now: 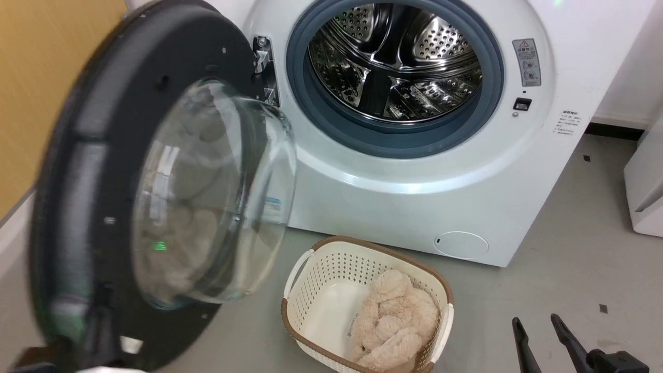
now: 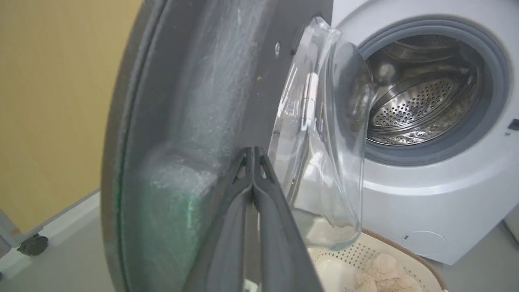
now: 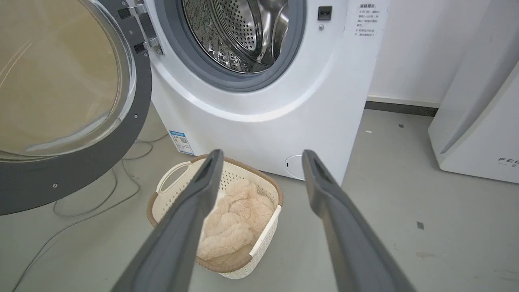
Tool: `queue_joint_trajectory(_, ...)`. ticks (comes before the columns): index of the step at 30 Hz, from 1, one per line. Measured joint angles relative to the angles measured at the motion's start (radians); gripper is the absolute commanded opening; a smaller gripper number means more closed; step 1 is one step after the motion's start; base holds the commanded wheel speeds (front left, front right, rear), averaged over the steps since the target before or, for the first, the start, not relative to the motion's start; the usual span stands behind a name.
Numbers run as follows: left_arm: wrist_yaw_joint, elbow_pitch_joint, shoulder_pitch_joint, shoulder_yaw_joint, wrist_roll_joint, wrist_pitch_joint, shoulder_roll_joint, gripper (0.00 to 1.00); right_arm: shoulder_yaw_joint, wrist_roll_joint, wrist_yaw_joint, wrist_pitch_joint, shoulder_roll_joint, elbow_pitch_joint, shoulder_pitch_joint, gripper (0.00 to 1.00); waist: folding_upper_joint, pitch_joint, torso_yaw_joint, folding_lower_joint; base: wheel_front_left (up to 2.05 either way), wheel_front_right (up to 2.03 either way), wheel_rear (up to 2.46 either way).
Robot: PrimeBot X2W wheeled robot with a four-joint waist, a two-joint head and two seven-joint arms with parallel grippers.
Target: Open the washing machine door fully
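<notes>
Since the door (image 1: 103, 155) stands swung out on its hinge at the washer's (image 1: 414, 207) left, roughly square to the washer's front, the opening step looks well along but not finished. The left pincer (image 2: 253, 152), fingers pressed together with nothing between them, points at the door's matte inner rim. I cannot tell whether it touches. The drum (image 1: 393, 62) is bared. Before the washer sits a basket (image 1: 321, 280). Right of that, the right pincer (image 1: 535, 320) hangs wide and empty. The next move, I judge, is to push the inner rim further from the washer's front, until the hinge stops.
</notes>
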Motion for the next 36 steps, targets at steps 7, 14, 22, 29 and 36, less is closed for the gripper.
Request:
queue_joint_trajectory(7,-0.024,0.173,-0.090,0.143,-0.092,-0.058,0.054,0.00,0.002,0.004,0.000,0.001,0.000,0.001,-0.010,1.00,0.0000,0.008,-0.009,0.0000,0.00,0.00,0.00)
queue_joint_trajectory(14,-0.072,0.403,-0.218,0.218,-0.140,-0.134,0.117,0.00,-0.004,0.004,0.000,0.009,0.000,0.000,-0.011,1.00,0.0000,0.017,-0.017,0.0000,0.00,0.00,0.00)
queue_joint_trajectory(22,-0.115,0.575,-0.287,0.241,-0.146,-0.184,0.134,0.00,-0.007,0.004,0.000,0.013,0.000,-0.002,-0.012,1.00,0.0000,0.017,-0.022,0.0000,0.00,0.00,0.00)
queue_joint_trajectory(29,-0.123,0.581,-0.265,0.235,-0.125,-0.193,0.096,0.00,-0.005,0.006,0.000,0.013,0.000,0.000,-0.012,1.00,0.0000,-0.001,-0.025,0.0000,0.00,0.00,0.00)
queue_joint_trajectory(36,-0.123,0.433,-0.100,0.172,-0.081,-0.198,0.009,0.04,-0.014,0.014,0.000,0.010,0.000,0.008,-0.011,1.00,0.0000,-0.022,-0.019,0.0000,0.00,0.00,0.00)
